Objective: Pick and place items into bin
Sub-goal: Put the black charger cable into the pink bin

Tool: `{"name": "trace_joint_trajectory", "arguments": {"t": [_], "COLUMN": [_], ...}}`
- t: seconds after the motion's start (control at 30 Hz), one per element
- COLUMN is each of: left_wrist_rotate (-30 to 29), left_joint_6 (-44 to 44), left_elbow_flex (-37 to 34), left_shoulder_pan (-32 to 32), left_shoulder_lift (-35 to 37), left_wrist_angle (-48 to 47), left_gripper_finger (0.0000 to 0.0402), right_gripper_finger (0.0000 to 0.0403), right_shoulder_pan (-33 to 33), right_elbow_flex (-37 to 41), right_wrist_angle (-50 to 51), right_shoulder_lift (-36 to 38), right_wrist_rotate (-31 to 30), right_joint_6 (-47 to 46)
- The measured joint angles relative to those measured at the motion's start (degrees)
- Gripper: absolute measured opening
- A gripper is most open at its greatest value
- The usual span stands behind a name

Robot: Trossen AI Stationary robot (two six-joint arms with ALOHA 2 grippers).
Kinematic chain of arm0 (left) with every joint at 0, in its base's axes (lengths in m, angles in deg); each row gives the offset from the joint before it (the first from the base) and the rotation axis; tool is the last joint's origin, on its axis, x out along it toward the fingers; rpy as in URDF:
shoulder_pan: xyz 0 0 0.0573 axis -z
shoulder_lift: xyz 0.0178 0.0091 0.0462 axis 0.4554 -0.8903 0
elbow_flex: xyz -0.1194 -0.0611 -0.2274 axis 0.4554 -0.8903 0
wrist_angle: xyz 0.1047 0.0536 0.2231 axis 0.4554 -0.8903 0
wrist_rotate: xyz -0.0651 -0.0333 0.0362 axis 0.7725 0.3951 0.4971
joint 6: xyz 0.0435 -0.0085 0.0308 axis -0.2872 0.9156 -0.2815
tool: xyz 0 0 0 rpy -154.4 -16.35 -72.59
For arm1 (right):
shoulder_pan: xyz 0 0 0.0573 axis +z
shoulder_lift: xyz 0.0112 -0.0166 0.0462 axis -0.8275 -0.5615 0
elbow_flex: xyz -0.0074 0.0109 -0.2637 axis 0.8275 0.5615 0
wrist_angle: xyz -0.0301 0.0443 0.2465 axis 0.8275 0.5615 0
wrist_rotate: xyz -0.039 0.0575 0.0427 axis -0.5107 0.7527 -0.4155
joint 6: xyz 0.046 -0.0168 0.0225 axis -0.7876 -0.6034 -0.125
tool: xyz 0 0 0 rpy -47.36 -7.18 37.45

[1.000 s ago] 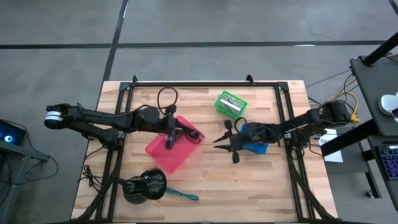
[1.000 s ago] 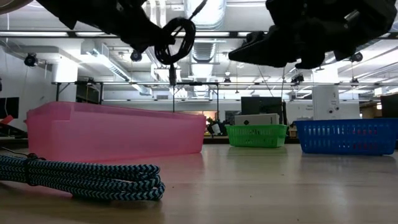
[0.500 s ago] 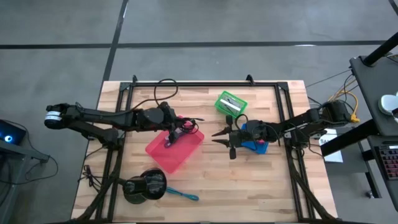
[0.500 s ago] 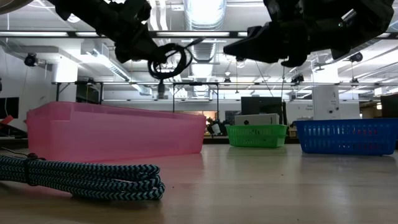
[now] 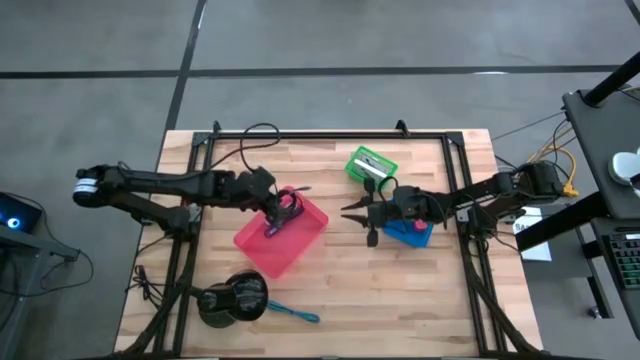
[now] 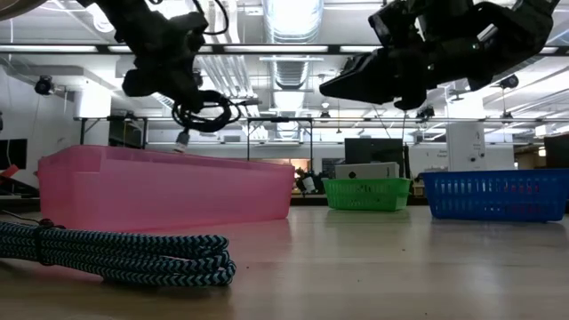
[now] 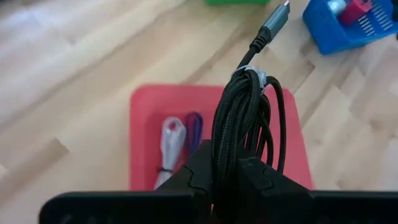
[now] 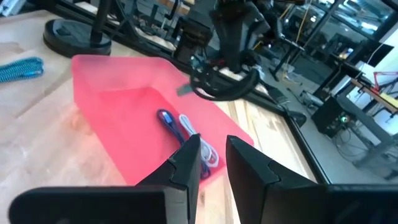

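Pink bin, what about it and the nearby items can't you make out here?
- Low view: pink bin contents hidden by its wall.
- High view: cords in it too small to separate.
- Left wrist view: black cord covers the bin's middle.
- High view: blue basket contents hidden by the right arm.

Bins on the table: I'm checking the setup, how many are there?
3: a pink bin left of centre, a green bin toward the far edge, and a blue bin right of centre, partly under the right arm. No others show.
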Motion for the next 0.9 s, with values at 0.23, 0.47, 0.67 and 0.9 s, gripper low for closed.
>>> {"name": "trace_joint_trajectory", "arguments": {"t": [0.23, 0.47, 0.67, 0.9], "left_wrist_rotate": [9.49, 12.24, 16.47, 17.35], "left_joint_6": [7.13, 10.90, 11.03, 10.86], "left_elbow_flex": [0.02, 0.21, 0.23, -0.28], "left_shoulder_pan": [0.07, 0.00, 0.00, 0.00], "left_shoulder_lift": [-2.96, -6.08, -6.88, -7.11], "left_wrist_angle": [-4.44, -8.04, -8.68, -14.45], "left_gripper_finger": [0.0013, 0.0013, 0.0013, 0.0013], "right_gripper_finger": [0.0064, 0.0063, 0.0059, 0.0061], "right_shoulder_pan": [-0.56, -0.54, -0.52, -0.49], "right_elbow_flex": [0.00, 0.00, 0.15, 0.20], "right_wrist_angle": [1.04, 1.26, 1.42, 1.37], "right_shoulder_lift": [-0.06, -0.06, -0.06, -0.06], "right_wrist_rotate": [0.02, 0.04, 0.09, 0.11], "right_joint_6": [0.12, 0.42, 0.11, 1.34]}}
